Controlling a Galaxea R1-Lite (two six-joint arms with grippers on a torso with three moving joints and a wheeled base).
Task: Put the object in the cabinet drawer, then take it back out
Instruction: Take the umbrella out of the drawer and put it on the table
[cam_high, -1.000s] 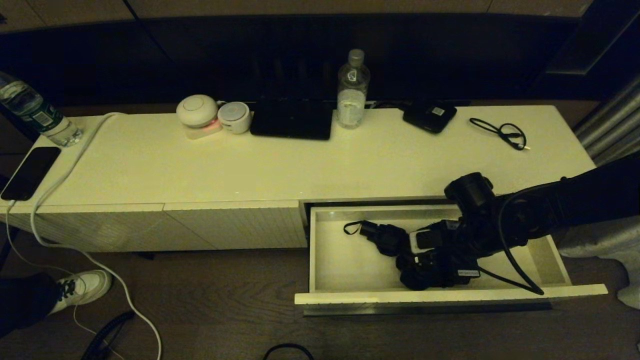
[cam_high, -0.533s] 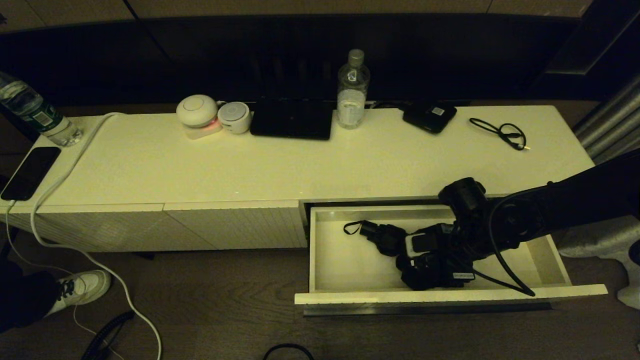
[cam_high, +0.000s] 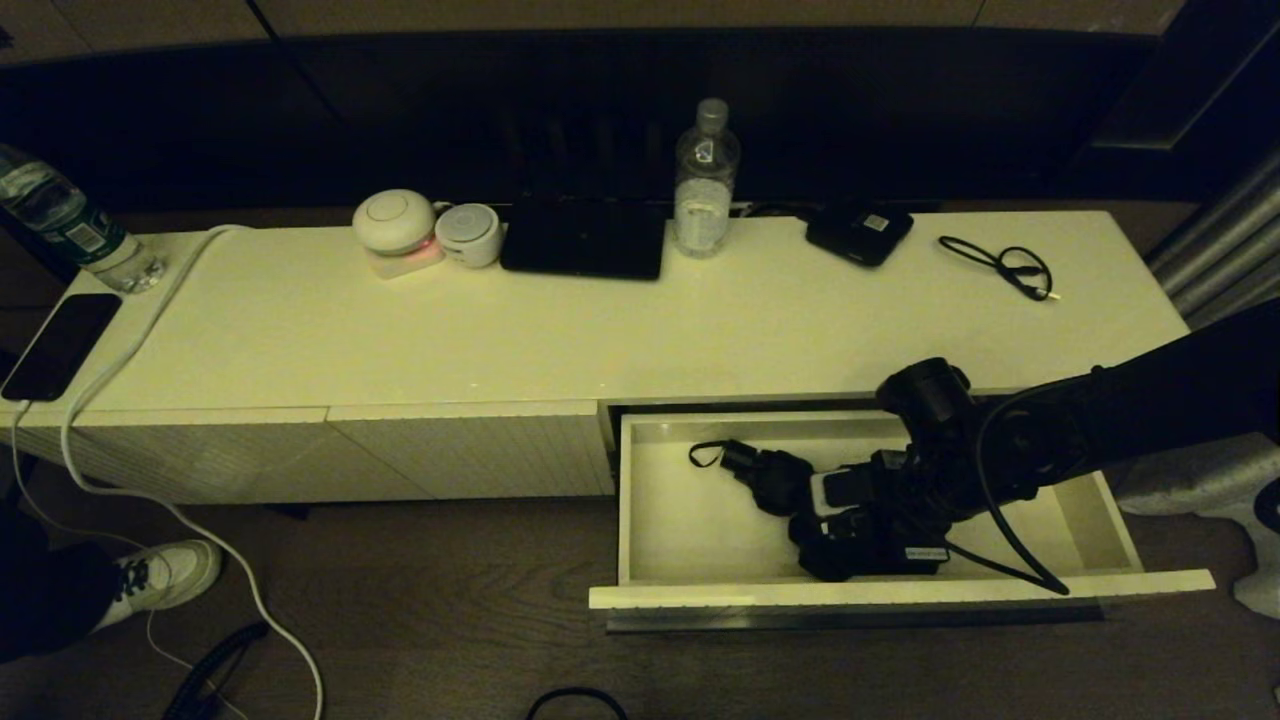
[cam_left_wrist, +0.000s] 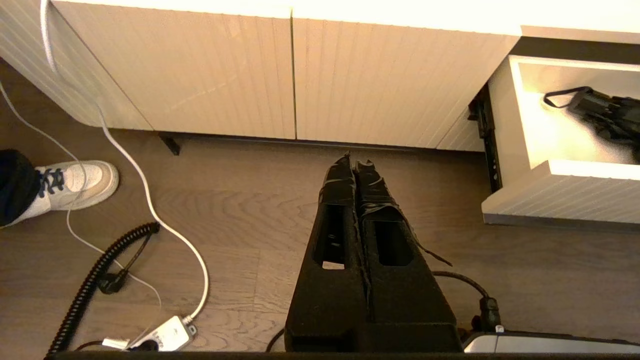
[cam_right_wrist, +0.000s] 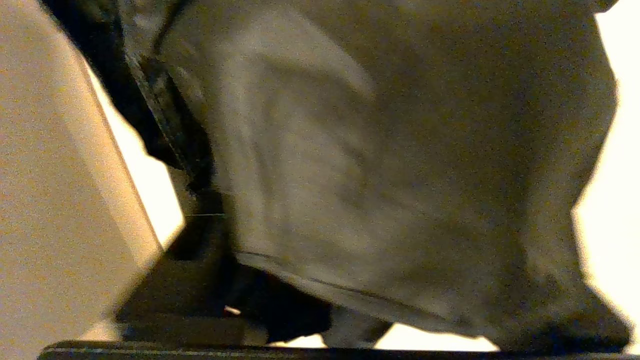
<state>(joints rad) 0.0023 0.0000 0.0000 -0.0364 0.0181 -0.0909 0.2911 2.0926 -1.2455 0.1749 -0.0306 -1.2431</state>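
The cabinet drawer (cam_high: 900, 591) stands pulled out at the right end of the cabinet, and its ribbed front (cam_left_wrist: 565, 197) also shows in the left wrist view. The black fabric bundle (cam_high: 772, 480) lies inside it, its thin strap loop (cam_high: 705, 455) trailing toward the left wall. My right gripper (cam_high: 815, 512) reaches down into the drawer and sits right over the bundle's right part. Dark folded fabric (cam_right_wrist: 400, 175) fills the right wrist view, with the pale drawer wall (cam_right_wrist: 50, 200) beside it. My left gripper (cam_left_wrist: 356, 162) hangs shut and empty over the wooden floor.
On the cabinet top stand a water bottle (cam_high: 706, 180), a flat black device with a white label (cam_high: 860, 232), a thin black cable (cam_high: 1005, 265), a dark tablet (cam_high: 585, 240) and two round white gadgets (cam_high: 395, 225). A white cord (cam_left_wrist: 150, 200) and a shoe (cam_left_wrist: 75, 182) lie on the floor.
My right arm has shifted a little to the left and lower into the drawer, closing in on the bundle. The bundle has barely moved.
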